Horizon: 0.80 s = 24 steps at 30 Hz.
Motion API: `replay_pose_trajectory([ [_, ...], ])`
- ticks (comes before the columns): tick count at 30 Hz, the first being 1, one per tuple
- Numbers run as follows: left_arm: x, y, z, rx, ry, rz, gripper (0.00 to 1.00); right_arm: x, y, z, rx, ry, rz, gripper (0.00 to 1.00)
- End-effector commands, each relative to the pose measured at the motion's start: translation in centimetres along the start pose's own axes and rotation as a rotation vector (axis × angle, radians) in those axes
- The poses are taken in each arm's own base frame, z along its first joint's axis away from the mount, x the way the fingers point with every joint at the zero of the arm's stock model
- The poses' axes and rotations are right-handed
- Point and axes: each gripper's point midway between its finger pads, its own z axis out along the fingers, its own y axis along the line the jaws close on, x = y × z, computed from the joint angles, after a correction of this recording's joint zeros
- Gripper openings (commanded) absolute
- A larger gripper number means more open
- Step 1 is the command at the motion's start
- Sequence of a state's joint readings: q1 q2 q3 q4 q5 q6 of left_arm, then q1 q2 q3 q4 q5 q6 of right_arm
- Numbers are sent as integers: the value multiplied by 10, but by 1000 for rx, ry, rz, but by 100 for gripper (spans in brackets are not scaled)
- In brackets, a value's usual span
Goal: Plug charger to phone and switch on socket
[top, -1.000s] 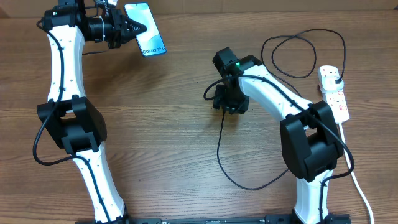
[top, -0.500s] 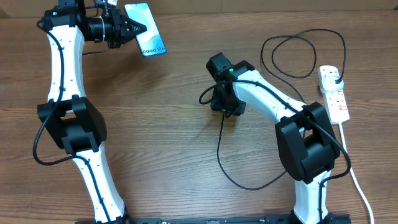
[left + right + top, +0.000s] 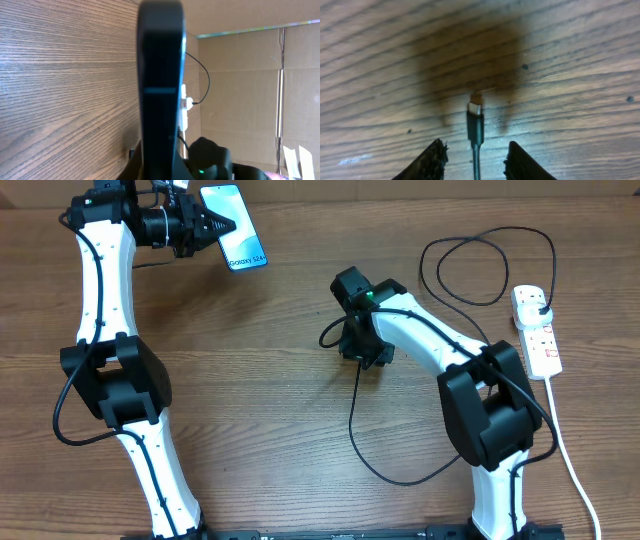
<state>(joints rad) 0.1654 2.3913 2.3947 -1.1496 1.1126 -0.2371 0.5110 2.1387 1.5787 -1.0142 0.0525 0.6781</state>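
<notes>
Right pincer low over desk, jaws part open. Fingers sit either side of charger connector tip, gap showing on both sides, nothing gripped. Tip lies flat on wood, mid-desk. Thin black cable trails in loops past right arm, across to socket at right edge, black plug seated at its far end. Left pincer clamped tight on phone at far left of desk, screen lit, well apart from charger tip.

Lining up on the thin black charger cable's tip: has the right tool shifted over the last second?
Yes. The right tool has slid slightly left, away from the white elongated power strip.
</notes>
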Motion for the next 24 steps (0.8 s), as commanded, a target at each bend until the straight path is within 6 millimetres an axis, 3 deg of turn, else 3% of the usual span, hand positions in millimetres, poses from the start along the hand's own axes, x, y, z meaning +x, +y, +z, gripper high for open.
replay_pose_trajectory([
  [1, 1, -29, -9, 35, -14, 55, 4, 4, -4, 13, 27, 20, 1, 34],
  [8, 1, -29, -9, 35, -14, 55, 4, 6, -6, 14, 35, 29, 1, 33],
  [24, 1, -29, -9, 36, -14, 55, 4, 11, -3, 14, 15, 57, 1, 19],
])
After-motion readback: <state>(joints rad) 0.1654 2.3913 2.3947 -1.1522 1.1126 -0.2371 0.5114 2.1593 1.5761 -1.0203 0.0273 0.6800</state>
